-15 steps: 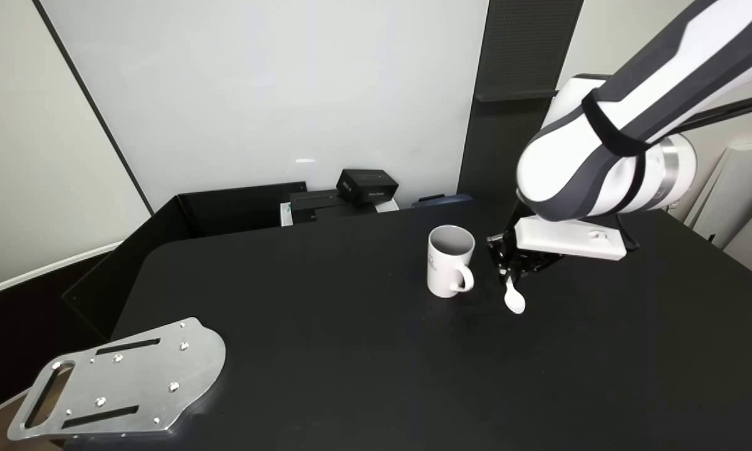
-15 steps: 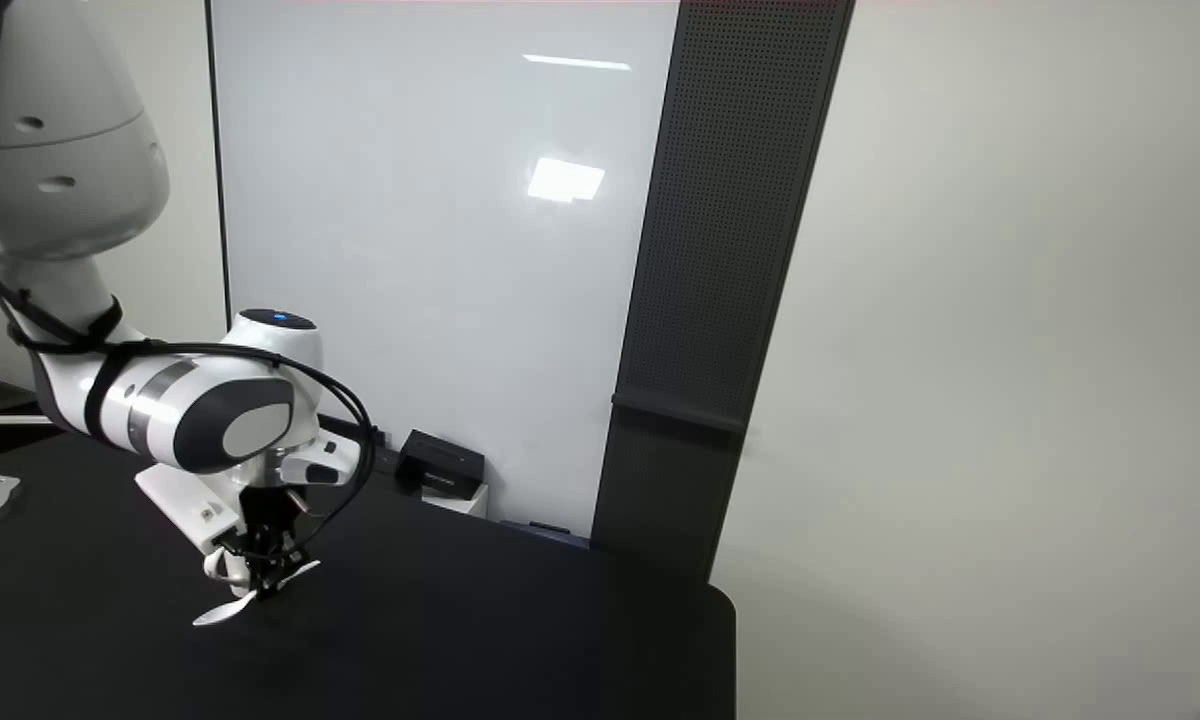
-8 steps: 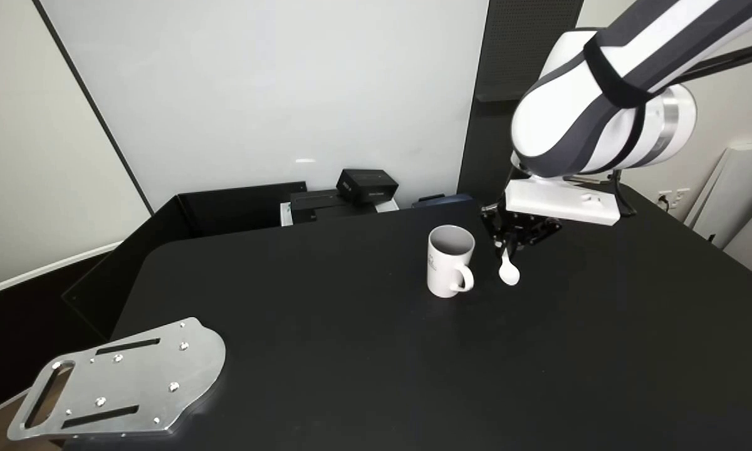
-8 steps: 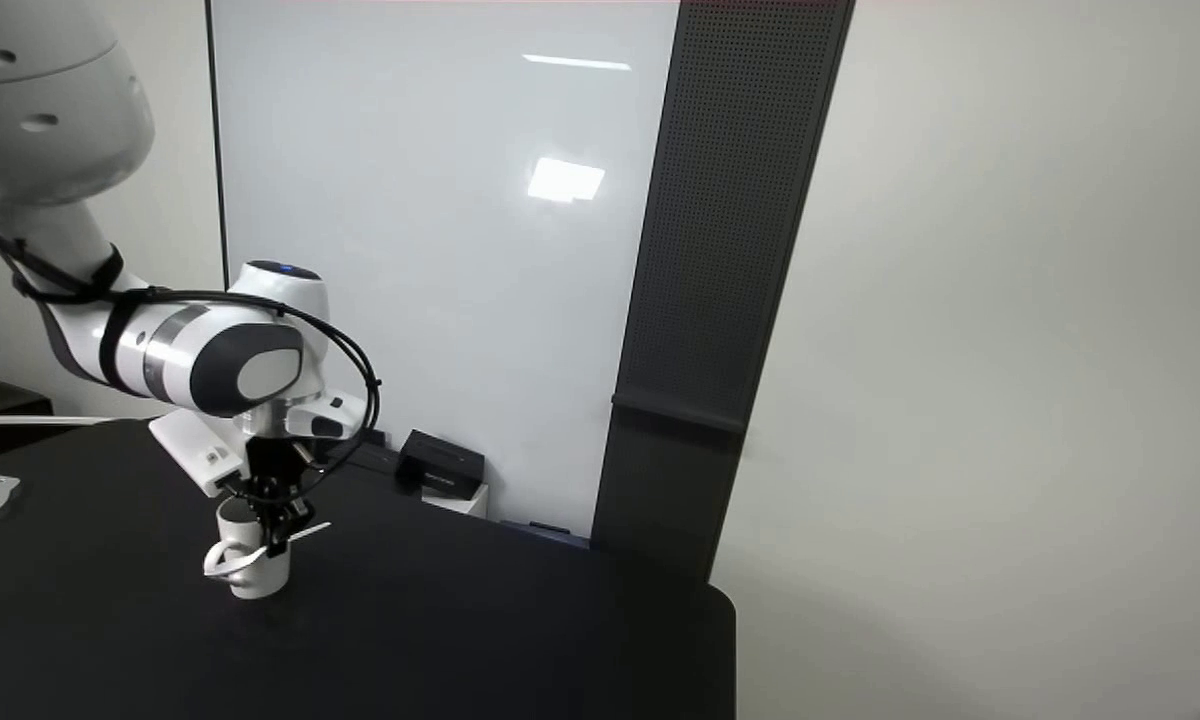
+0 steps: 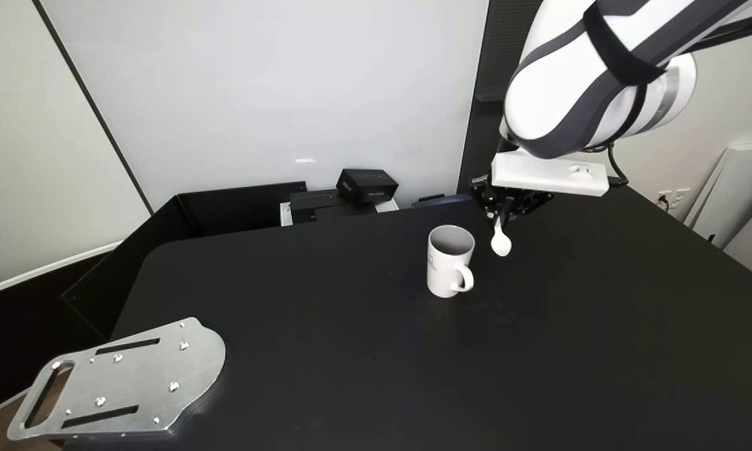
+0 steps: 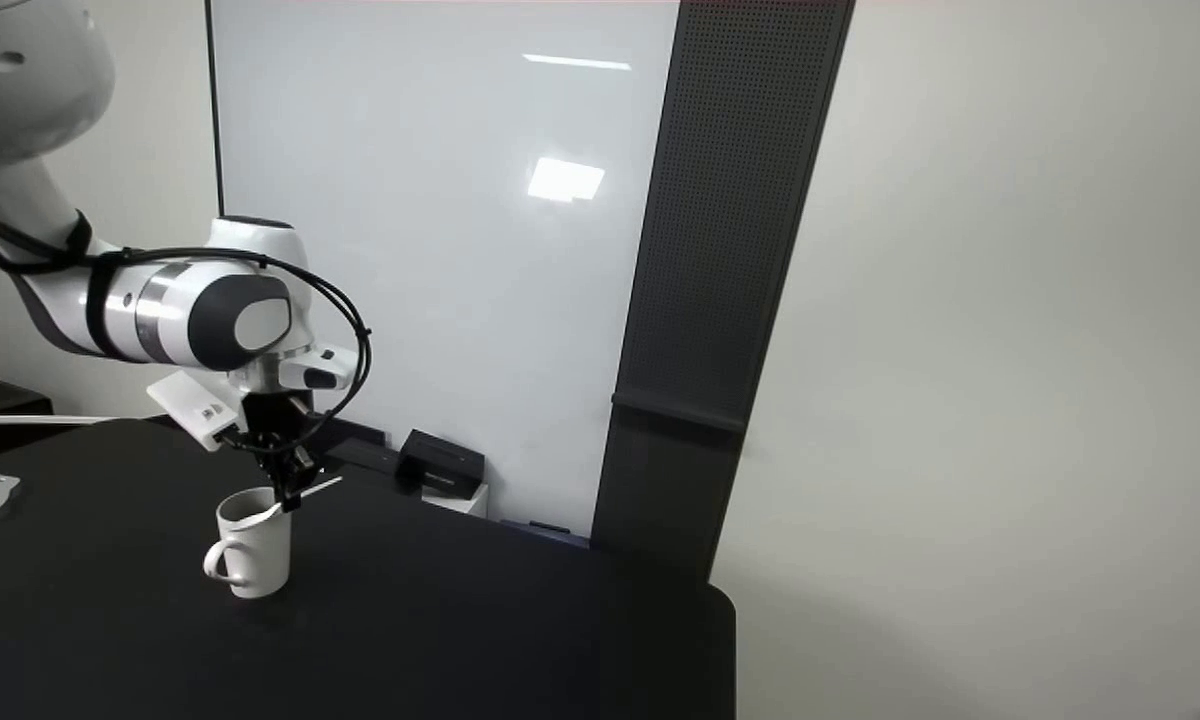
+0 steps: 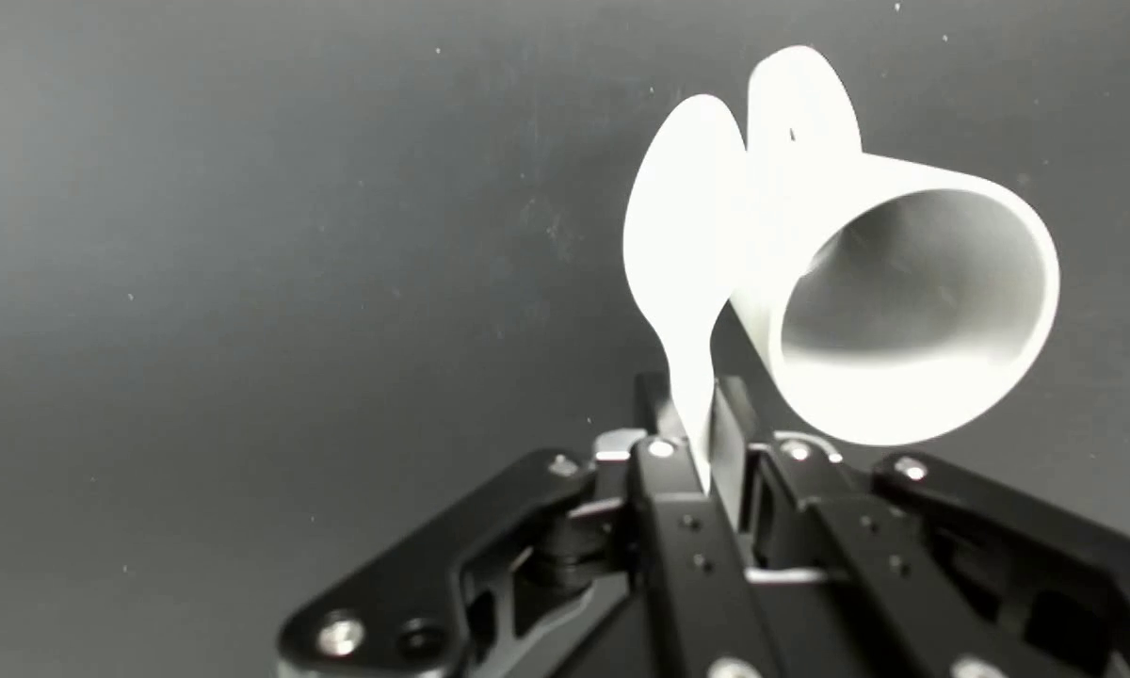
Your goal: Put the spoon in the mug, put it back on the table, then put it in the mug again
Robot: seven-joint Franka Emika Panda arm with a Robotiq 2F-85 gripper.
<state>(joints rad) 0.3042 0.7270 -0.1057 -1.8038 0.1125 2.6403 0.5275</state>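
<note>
My gripper (image 7: 695, 410) is shut on the handle of the white spoon (image 7: 683, 226), whose bowl points away from the fingers. In both exterior views the spoon (image 5: 501, 243) hangs above the black table (image 5: 326, 351), slanted with the bowl end lower. The white mug (image 5: 442, 269) stands upright on the table, its handle to one side. In an exterior view the gripper (image 6: 288, 498) and spoon overlap the rim of the mug (image 6: 265, 560). The wrist view puts the spoon's bowl beside the mug (image 7: 904, 410), partly over its wall and not over its opening, which looks vacant.
A grey metal plate (image 5: 119, 376) with slots lies at the table's near left corner. Black boxes (image 5: 367, 186) sit beyond the far table edge, before a white board (image 5: 276, 94). A cable (image 6: 345, 310) loops beside the wrist.
The gripper has risen with the spoon held in it, from low over the table to about the height of the mug's rim or above. The mug has stayed in place.
</note>
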